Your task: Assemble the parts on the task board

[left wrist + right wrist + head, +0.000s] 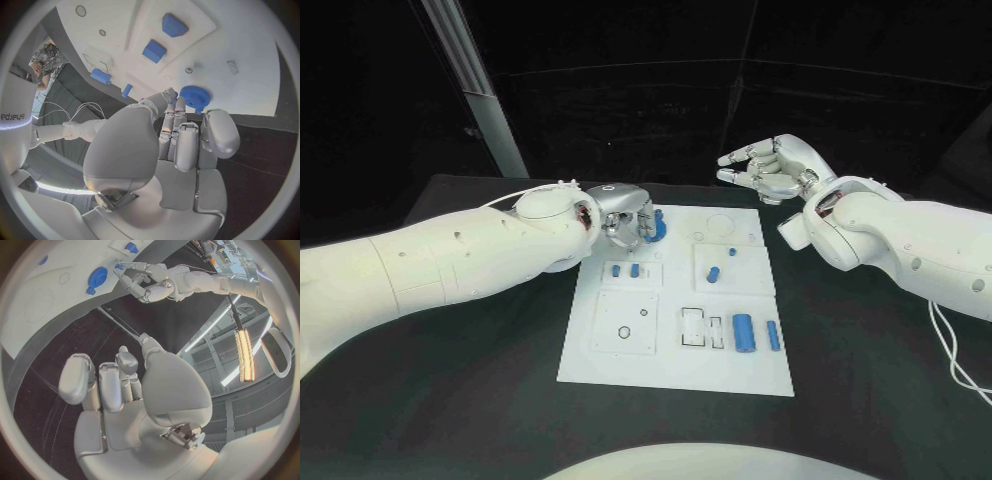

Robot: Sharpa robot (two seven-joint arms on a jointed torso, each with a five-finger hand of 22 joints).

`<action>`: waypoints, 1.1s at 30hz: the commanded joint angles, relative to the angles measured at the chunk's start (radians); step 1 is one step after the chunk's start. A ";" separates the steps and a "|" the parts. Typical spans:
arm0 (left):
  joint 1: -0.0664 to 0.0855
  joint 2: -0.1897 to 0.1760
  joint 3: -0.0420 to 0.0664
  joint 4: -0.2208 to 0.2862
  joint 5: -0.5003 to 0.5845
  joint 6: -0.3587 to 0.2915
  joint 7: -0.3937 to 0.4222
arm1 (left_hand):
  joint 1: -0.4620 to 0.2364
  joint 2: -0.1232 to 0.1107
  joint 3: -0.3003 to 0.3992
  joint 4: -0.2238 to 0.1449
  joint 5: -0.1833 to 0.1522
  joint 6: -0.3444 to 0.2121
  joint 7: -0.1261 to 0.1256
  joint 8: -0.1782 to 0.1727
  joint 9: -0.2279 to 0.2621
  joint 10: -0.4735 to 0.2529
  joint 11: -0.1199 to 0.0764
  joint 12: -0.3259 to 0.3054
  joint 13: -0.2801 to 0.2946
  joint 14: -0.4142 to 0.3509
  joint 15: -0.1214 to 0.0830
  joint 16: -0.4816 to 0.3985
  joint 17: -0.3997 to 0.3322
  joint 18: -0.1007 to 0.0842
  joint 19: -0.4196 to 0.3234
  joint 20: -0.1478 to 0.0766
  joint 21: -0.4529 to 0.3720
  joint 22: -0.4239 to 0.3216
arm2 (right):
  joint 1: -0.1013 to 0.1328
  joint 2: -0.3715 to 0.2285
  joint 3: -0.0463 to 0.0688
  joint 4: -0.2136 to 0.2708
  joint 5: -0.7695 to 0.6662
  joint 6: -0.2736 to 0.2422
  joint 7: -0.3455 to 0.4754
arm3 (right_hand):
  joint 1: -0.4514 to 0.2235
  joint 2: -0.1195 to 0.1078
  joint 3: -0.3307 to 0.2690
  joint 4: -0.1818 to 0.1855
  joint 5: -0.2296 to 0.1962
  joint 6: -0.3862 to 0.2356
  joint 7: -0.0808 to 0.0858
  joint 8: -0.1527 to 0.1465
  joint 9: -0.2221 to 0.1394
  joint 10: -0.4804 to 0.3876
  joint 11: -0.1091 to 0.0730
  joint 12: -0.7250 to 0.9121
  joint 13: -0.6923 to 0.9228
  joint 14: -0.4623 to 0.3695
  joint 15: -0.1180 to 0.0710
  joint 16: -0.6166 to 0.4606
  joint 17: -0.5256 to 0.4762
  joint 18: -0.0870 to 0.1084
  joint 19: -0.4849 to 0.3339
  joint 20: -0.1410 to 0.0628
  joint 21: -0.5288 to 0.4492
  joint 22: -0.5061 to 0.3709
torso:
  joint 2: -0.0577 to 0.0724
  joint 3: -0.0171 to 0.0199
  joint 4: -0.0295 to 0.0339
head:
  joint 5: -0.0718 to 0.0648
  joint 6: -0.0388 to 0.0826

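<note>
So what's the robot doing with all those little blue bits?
It is putting small blue parts together on the white task board. Its left hand reaches over the far corner of the board, with its fingertips at a round blue gear; whether it actually grips the gear is hard to tell. Its right hand is lifted off to the side beyond the board, fingers curled, holding nothing. Other blue pieces, like two cylinders, lie on the board.

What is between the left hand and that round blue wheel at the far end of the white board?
A small blue piece, at the hand's fingertips. The left hand already has its fingertips at the blue wheel, which lies on the white board. The right hand hangs apart, above the table beyond the board's far right corner.
</note>
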 commanded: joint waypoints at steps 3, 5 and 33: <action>0.002 -0.039 0.002 0.030 0.032 0.001 -0.006 | -0.011 -0.004 0.008 0.000 -0.001 0.009 0.000 -0.007 -0.001 0.010 -0.002 -0.006 0.001 0.044 -0.005 0.001 -0.002 -0.015 0.007 -0.001 0.008 0.002 | 0.002 -0.002 0.001 0.000 0.004 0.007 0.010 | -0.002 0.009 -0.005 0.000 0.004 0.000 -0.005 0.005 0.001 -0.003 0.000 -0.002 0.001 0.044 0.001 -0.005 0.000 0.010 -0.004 0.000 -0.004 -0.001 | 0.001 -0.0011 0.0005 | 0.001 0.002; 0.002 -0.055 0.002 0.040 0.039 0.014 -0.010 | -0.012 -0.005 0.009 0.000 -0.001 0.010 0.000 -0.007 -0.001 0.011 -0.002 -0.007 0.001 0.044 -0.005 0.001 -0.003 -0.015 0.007 -0.001 0.008 0.003 | 0.002 -0.003 0.001 -0.001 0.004 0.007 0.010 | -0.002 0.009 -0.005 0.000 0.004 0.000 -0.005 0.005 0.001 -0.003 0.000 -0.002 0.001 0.044 0.001 -0.005 0.000 0.010 -0.004 0.000 -0.004 -0.001 | 0.001 -0.0007 0.0001 | 0.001 0.001; 0.000 -0.069 0.000 0.035 0.049 0.089 -0.034 | -0.025 -0.013 0.009 0.000 -0.003 0.013 -0.002 -0.011 -0.002 0.017 -0.003 -0.017 0.002 0.043 -0.005 -0.001 -0.008 -0.015 0.006 -0.001 0.009 0.005 | 0.001 -0.001 0.001 -0.001 0.004 0.009 0.010 | -0.002 0.009 -0.005 0.000 0.004 0.000 -0.005 0.005 0.001 -0.003 0.000 -0.002 0.001 0.044 0.001 -0.005 0.000 0.010 -0.004 0.000 -0.004 -0.001 | 0.002 0.0006 -0.0018 | 0.008 -0.004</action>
